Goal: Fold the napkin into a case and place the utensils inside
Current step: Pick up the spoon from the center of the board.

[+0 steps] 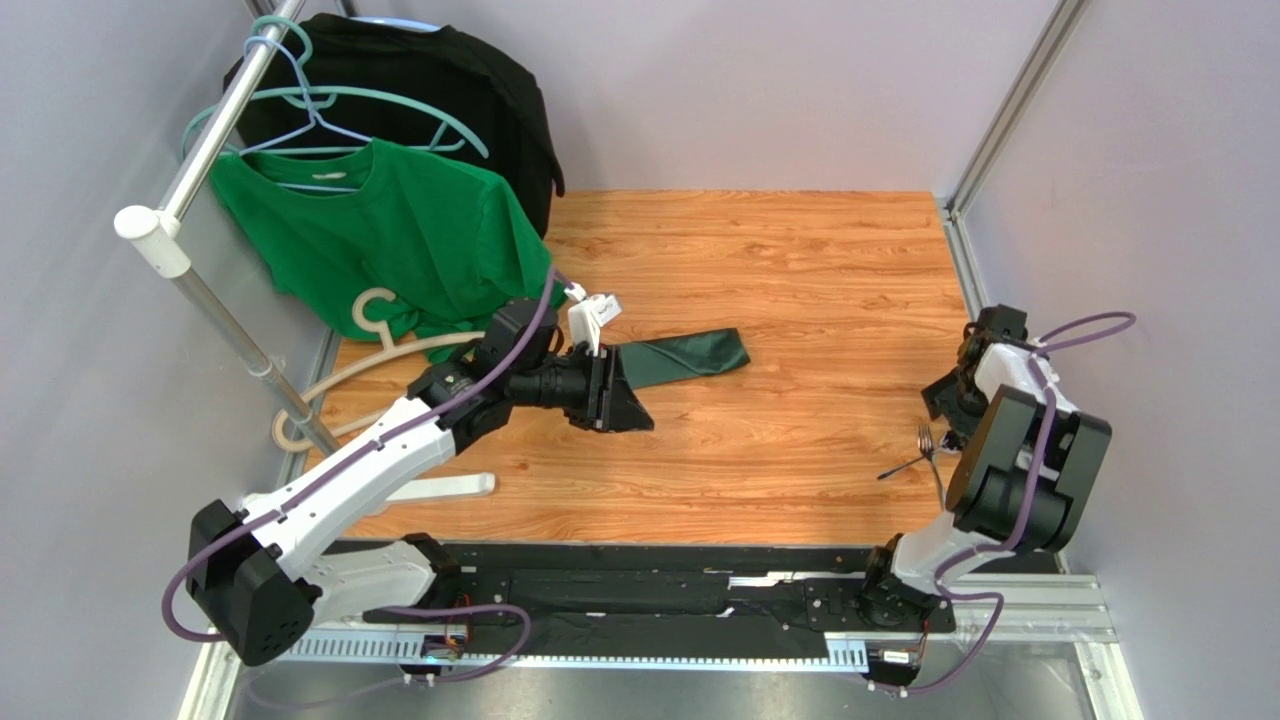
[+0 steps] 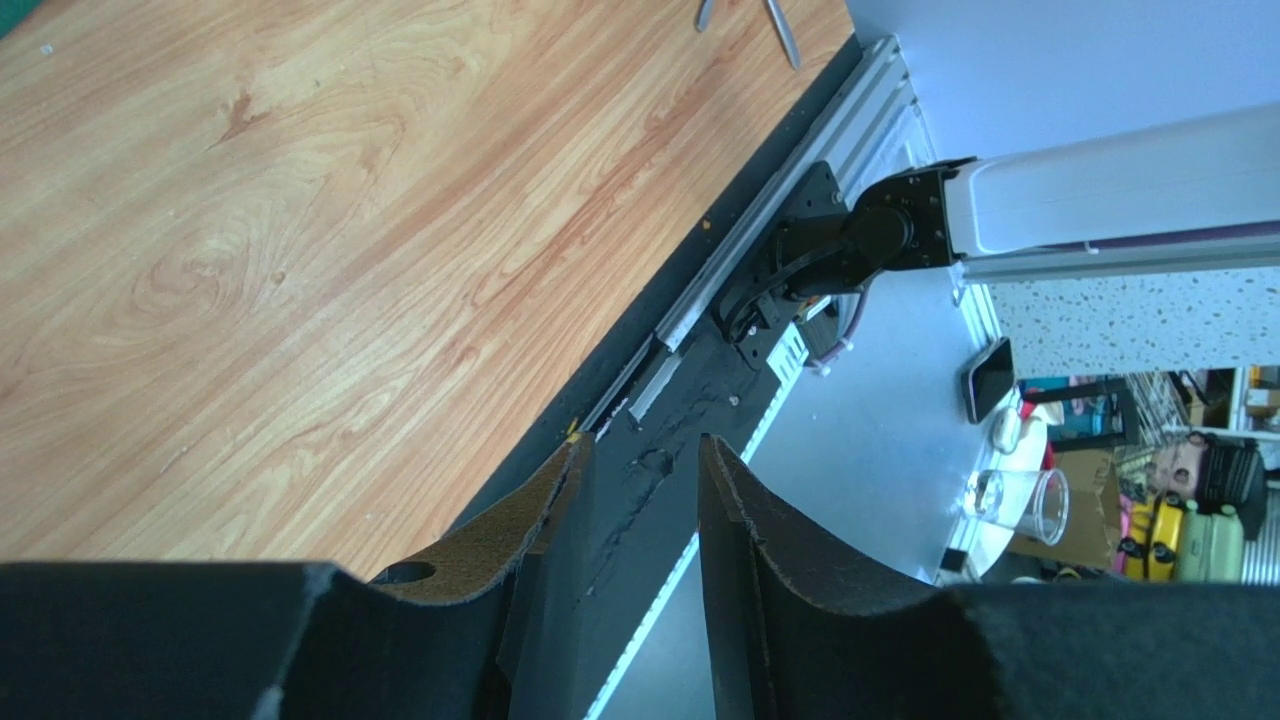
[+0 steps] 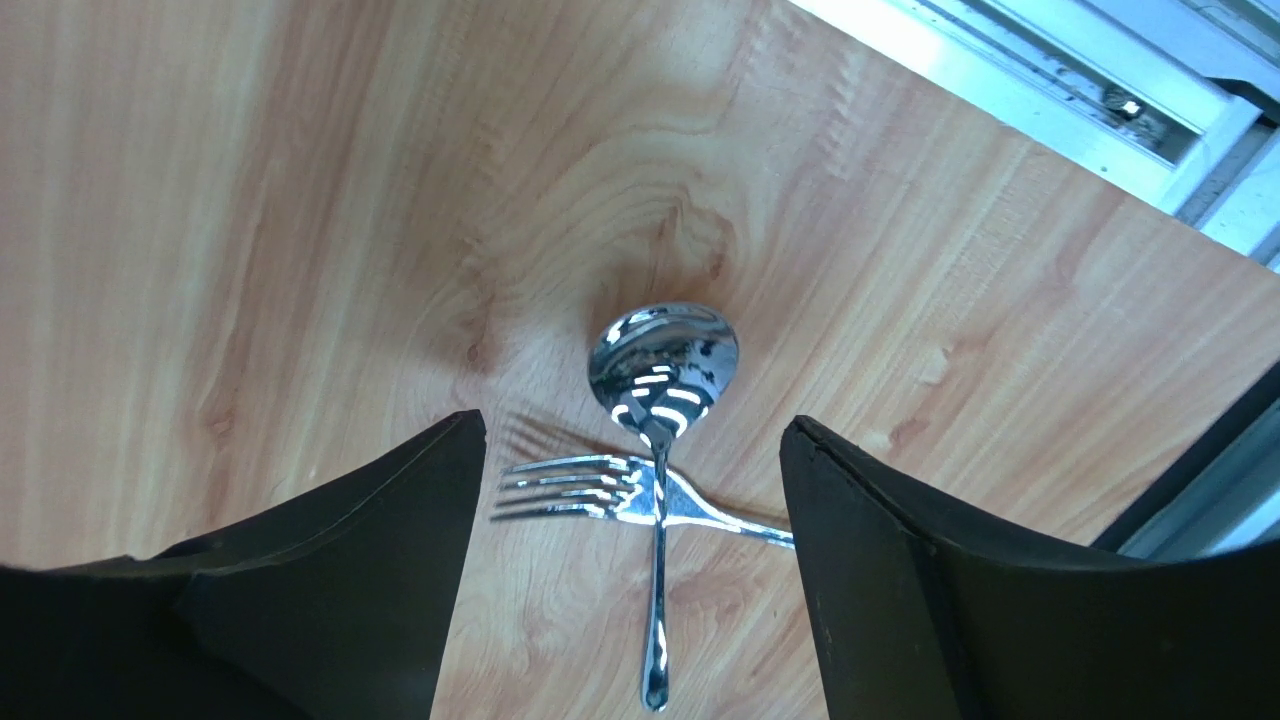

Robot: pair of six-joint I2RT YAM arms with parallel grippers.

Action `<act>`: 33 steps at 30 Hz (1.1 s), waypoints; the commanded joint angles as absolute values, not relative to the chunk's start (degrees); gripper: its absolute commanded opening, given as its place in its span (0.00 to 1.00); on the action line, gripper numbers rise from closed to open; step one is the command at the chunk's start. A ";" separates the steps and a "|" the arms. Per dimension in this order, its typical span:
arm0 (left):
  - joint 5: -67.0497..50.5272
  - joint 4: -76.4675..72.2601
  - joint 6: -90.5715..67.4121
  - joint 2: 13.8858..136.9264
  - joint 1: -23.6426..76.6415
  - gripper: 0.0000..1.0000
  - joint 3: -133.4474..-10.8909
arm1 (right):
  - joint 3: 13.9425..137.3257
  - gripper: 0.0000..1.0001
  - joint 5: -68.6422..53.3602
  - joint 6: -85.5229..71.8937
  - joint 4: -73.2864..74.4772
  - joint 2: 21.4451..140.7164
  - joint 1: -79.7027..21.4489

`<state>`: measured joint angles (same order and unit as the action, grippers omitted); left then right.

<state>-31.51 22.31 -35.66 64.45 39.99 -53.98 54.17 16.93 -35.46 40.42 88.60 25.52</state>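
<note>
Right pincer [image 3: 634, 425], wide open and empty, hangs over the crossed spoon [image 3: 663, 360] and fork [image 3: 564, 483]; lower squarely onto their crossing, then close. Left pincer [image 2: 643, 446]: half open, empty.

The wood-grain table [image 1: 781, 270] carries a dark green napkin [image 1: 691, 357], folded into a narrow flat strip lying left of centre, its right end angled slightly toward the far side. Near the right edge, well apart from it, a steel spoon [image 3: 661, 375] and fork [image 3: 601, 488] lie crossed and touching. A bright green T-shirt [image 1: 391, 240] drapes onto the far left corner.
</note>
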 commanded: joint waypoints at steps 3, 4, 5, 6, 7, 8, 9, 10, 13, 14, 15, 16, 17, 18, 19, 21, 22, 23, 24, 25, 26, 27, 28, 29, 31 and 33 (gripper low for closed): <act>-33.40 22.06 -35.33 66.97 39.82 0.40 -58.18 | 53.71 0.77 16.97 -32.61 33.40 94.74 27.07; -33.49 21.89 -35.51 67.58 39.81 0.40 -58.18 | 53.44 0.76 16.44 -32.78 32.96 95.70 27.51; -33.75 21.88 -35.59 67.85 39.90 0.40 -58.53 | 53.26 0.76 15.65 -32.87 32.26 97.19 27.60; -33.84 21.80 -35.68 68.29 39.82 0.40 -58.62 | 52.91 0.69 15.82 -33.31 32.08 97.82 27.51; -34.10 21.80 -35.68 68.81 39.90 0.40 -58.88 | 52.21 0.52 16.26 -33.48 31.99 98.08 27.51; -34.36 21.97 -35.60 69.17 39.90 0.40 -59.41 | 51.77 0.47 16.52 -33.57 31.30 98.09 27.60; -34.54 22.06 -35.51 69.43 39.82 0.40 -59.68 | 51.51 0.46 16.70 -33.57 31.03 97.56 27.51; -34.63 22.06 -35.51 69.96 39.81 0.40 -60.03 | 51.42 0.43 16.61 -33.57 30.94 97.38 27.42; -35.42 22.06 -35.51 71.27 39.81 0.40 -61.34 | 51.15 0.31 15.38 -33.05 30.59 95.63 27.16; -35.77 22.06 -35.51 71.54 39.81 0.40 -62.22 | 50.98 0.27 15.47 -32.79 30.41 95.10 27.16; -35.86 22.06 -35.51 71.80 39.81 0.40 -62.57 | 50.89 0.21 15.73 -32.52 30.41 94.40 27.07; -35.95 21.89 -35.51 72.33 39.90 0.40 -62.84 | 50.89 0.17 15.82 -32.17 30.76 92.48 26.81; -36.03 21.80 -35.59 72.68 39.90 0.40 -63.28 | 51.24 0.14 15.91 -32.08 31.20 91.42 26.72; -36.12 21.62 -35.68 73.12 39.82 0.40 -63.54 | 51.50 0.09 15.91 -32.08 31.64 90.01 26.46; -36.12 21.53 -35.86 74.17 39.81 0.40 -63.89 | 51.94 0.06 15.73 -31.65 32.77 87.39 25.85; -36.91 21.97 -35.95 75.58 39.81 0.40 -65.91 | 54.13 0.00 16.26 -31.03 34.62 84.48 24.62; -37.00 22.15 -36.38 77.15 39.90 0.41 -66.70 | 55.01 0.00 16.61 -30.68 36.28 81.68 22.78; -36.83 22.15 -36.65 77.95 39.82 0.42 -68.19 | 55.80 0.00 16.87 -29.72 36.82 80.61 21.63; -36.57 22.50 -36.82 78.92 39.64 0.44 -69.07 | 57.72 0.00 17.14 -29.19 37.44 79.64 20.49; -36.65 22.41 -37.17 81.01 39.55 0.45 -69.95 | 58.61 0.00 17.05 -28.66 38.05 78.67 17.87; -37.87 21.80 -37.61 82.08 39.29 0.45 -71.18 | 59.49 0.00 16.62 -27.09 37.88 77.10 16.19; -39.10 20.40 -38.23 83.05 38.68 0.46 -71.37 | 61.76 0.00 16.87 -26.29 37.62 76.38 14.00; -40.07 16.74 -40.41 84.71 38.32 0.48 -70.93 | 62.83 0.00 16.96 -24.89 36.57 76.03 8.49; -43.38 15.05 -41.73 85.68 37.45 0.48 -70.75 | 64.06 0.00 13.57 -22.78 35.08 76.11 5.39; -47.97 7.18 -48.14 87.79 33.59 0.49 -68.48 | 67.04 0.00 10.04 -14.36 30.27 76.64 -5.55; -52.20 1.87 -53.85 88.07 29.47 0.49 -66.80 | 67.76 0.00 7.66 -4.90 26.91 77.08 -12.62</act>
<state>-42.76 14.90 -42.68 86.87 36.03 -68.64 64.23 13.93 -22.26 34.68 77.52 0.89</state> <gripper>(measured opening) 0.486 0.383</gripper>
